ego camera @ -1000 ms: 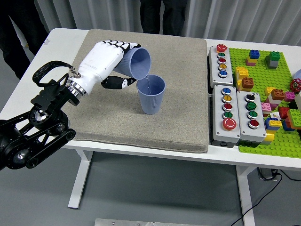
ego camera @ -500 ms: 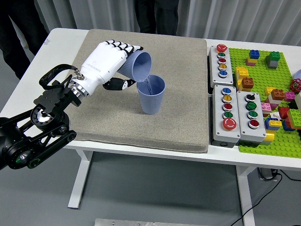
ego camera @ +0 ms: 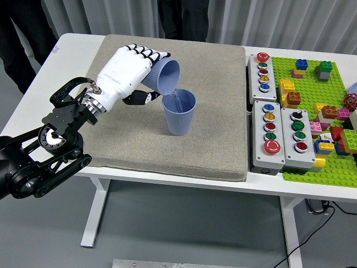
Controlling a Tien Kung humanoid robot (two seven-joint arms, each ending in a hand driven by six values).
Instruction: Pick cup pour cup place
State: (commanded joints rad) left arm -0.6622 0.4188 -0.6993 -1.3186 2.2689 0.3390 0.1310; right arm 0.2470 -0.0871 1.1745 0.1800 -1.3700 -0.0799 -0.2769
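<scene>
Bright, even light; sharp focus

Only 1 view, the head view: a camera set high on the robot's side, looking forward and down over the desk [ego camera: 67,42]. The desk's near edge runs low across the frame, its far edge sits near the top, and floor shows beneath.

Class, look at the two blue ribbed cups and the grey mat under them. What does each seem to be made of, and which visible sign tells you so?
Tilted blue ribbed cup in the left hand and upright blue ribbed cup: probably matte plastic, judging by the even colour, moulded vertical ribs and lack of shine. Grey mat: likely felt or woven fabric over padding, given its speckled, dull surface and thick soft edge.
</scene>
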